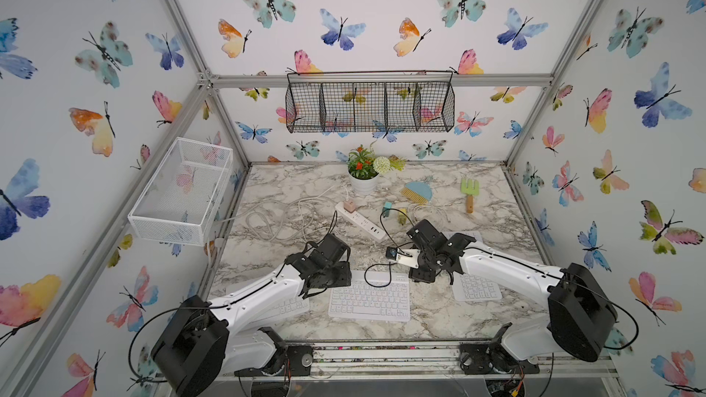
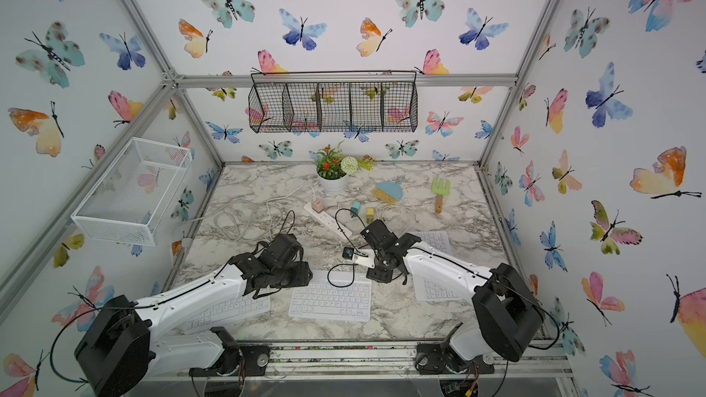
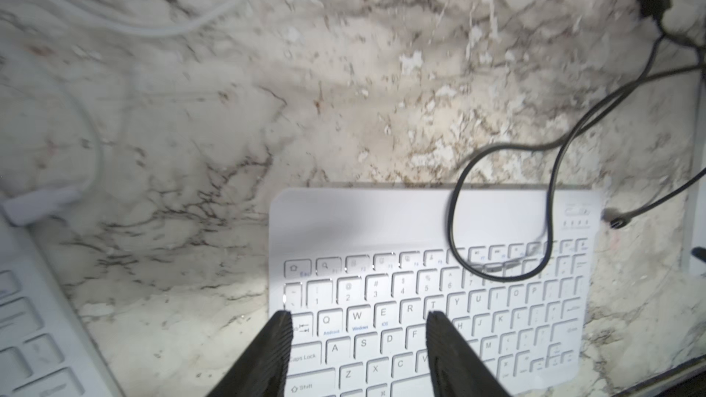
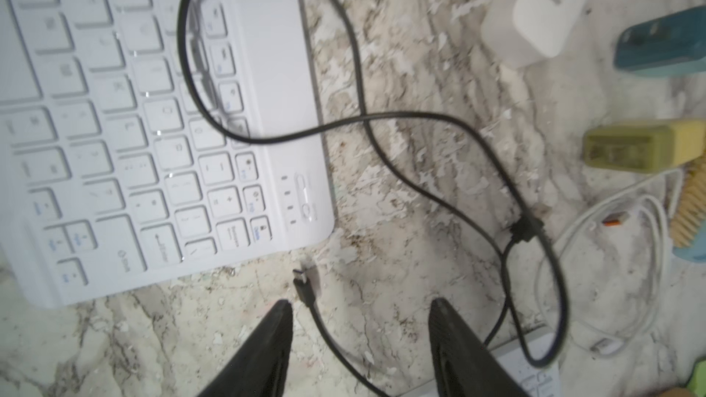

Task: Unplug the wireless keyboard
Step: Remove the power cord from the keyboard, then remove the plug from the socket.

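The wireless keyboard [image 1: 370, 297] [image 2: 330, 299] lies flat at the front middle of the marble table. A black cable [image 1: 376, 280] loops over its far right corner. The cable's small plug [image 4: 303, 286] [image 3: 617, 222] lies loose on the marble just off the keyboard's [image 4: 133, 108] right edge, not touching it. My right gripper [image 4: 362, 304] is open over the marble, and the cable runs between its fingers without being gripped. My left gripper [image 3: 359, 316] is open above the left keys of the keyboard [image 3: 431, 299], with nothing held.
Two other white keyboards lie at the front left [image 1: 290, 307] and the right [image 1: 477, 288], partly under the arms. Behind are a white power strip [image 1: 359, 219], a teal adapter [image 1: 387, 208], a yellow adapter [image 1: 402, 216], white cables [image 1: 267, 219], a flower pot [image 1: 363, 181], a brush [image 1: 417, 190] and a green fork [image 1: 469, 192].
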Controlling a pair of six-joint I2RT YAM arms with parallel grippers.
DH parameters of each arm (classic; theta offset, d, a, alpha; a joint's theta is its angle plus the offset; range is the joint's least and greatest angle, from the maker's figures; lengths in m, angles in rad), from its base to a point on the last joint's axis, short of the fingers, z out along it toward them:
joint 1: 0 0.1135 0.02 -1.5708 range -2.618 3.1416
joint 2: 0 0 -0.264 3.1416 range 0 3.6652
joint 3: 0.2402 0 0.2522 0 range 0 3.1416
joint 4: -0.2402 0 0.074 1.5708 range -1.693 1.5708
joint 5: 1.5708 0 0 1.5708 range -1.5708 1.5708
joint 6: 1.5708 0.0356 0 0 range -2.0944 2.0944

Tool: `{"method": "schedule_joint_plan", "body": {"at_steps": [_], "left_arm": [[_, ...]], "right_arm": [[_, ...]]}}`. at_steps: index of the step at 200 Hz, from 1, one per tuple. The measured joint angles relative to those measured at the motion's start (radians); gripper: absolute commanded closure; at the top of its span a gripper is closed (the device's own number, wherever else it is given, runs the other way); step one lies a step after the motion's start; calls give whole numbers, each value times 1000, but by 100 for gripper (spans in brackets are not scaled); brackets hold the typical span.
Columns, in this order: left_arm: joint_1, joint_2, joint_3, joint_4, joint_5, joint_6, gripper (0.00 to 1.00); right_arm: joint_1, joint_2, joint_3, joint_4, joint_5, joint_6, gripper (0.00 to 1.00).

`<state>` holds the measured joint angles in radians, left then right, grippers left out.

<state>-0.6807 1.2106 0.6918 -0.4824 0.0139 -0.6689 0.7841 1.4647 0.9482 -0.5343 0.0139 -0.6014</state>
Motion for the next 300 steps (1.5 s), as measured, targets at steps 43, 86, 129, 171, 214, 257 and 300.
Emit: {"method": "schedule_joint_plan", "body": {"at_steps": [43,86,129,171,214,257,300], "left_arm": [[193,-69,5,-67,-1,16,40],[346,-101,51,-52,22,42,40],[376,5,90,99,136,37,40],[385,192,135,285,219,-6,40],[410,386,192,459,273,-73,41],[419,563,278,559,310,-116,43],[420,658,354,602,325,-132,43]], "right_arm": [[0,107,148,132,-81,137,43],[0,195,180,299,-146,230,43],[0,258,192,457,-140,271,39],[0,360,255,537,-106,277,36],[-21,454,314,618,-107,298,35],[-68,560,410,639,-172,327,34],[-98,642,521,631,-229,331,33]]}}
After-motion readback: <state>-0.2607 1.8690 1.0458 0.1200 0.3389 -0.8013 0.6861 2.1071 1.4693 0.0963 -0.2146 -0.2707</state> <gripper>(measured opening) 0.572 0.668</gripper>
